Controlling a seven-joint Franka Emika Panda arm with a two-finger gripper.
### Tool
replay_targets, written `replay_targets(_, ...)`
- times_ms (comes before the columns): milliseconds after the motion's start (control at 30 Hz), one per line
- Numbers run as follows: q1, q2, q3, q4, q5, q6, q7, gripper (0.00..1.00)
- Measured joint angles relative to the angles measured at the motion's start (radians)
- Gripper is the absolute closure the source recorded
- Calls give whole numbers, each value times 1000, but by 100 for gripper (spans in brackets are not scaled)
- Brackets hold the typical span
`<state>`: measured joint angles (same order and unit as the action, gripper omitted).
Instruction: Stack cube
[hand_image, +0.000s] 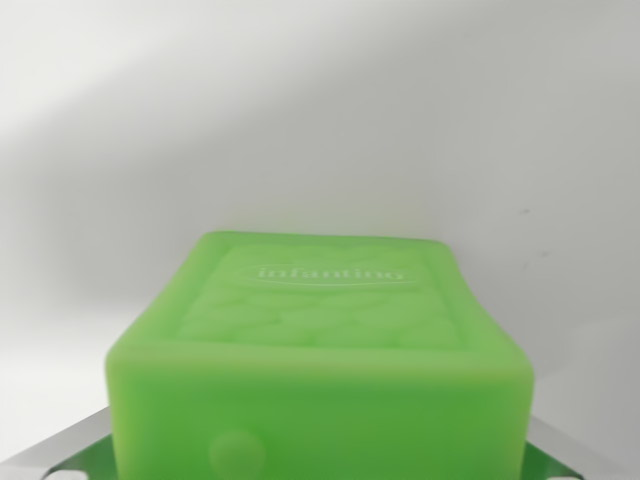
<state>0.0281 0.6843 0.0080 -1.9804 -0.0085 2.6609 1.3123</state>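
Observation:
A soft green cube (320, 330) fills the lower half of the wrist view, very close to the camera. Its top face has a quilted pattern and the raised word "infantino". A round dimple shows on its near side. My gripper (320, 465) holds it: the metal fingers (60, 455) show only as grey slivers at the bottom left and bottom right corners, pressed against the cube's two sides and tinted by green reflections. No second cube is in view.
A plain white surface (320, 120) spreads behind and around the cube, with a soft shadow band running across it. A tiny dark speck (519, 211) lies on it at the right.

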Motion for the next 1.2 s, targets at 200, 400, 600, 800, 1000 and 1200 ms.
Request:
replay_targets(200, 0, -1, 0, 0, 0, 0, 0, 100)
replay_targets(400, 0, -10, 0, -3, 0, -5, 0, 100)
replay_targets(600, 0, -34, 0, -10, 0, -19, 0, 100)
replay_targets(800, 0, -60, 0, -17, 0, -37, 0, 100)
replay_targets(1000, 0, -96, 0, -27, 0, -64, 0, 100)
replay_targets(1200, 0, -133, 0, -35, 0, -91, 0, 100)
